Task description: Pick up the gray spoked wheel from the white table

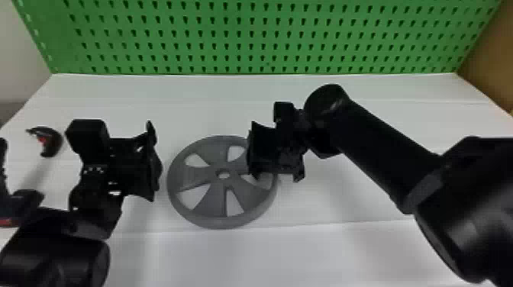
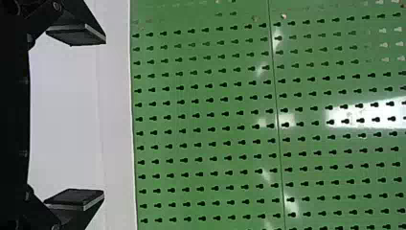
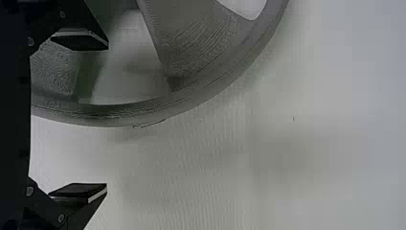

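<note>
The gray spoked wheel (image 1: 208,206) lies flat on the white table (image 1: 343,198), between the two arms. Over its right rim is my right gripper (image 1: 276,173), pointing down. In the right wrist view the right gripper (image 3: 107,117) stands open, with the wheel's rim (image 3: 191,103) crossing the space in front of its fingers; whether they touch it I cannot tell. My left gripper (image 1: 154,164) is just left of the wheel, apart from it. Its fingers are wide apart in the left wrist view, where the left gripper (image 2: 104,115) has nothing between them.
A green pegboard (image 1: 244,38) stands along the table's back edge. To the left of the left arm lie a small black-and-red object (image 1: 51,141) and a larger dark tool-like object (image 1: 26,198) at the view's edge.
</note>
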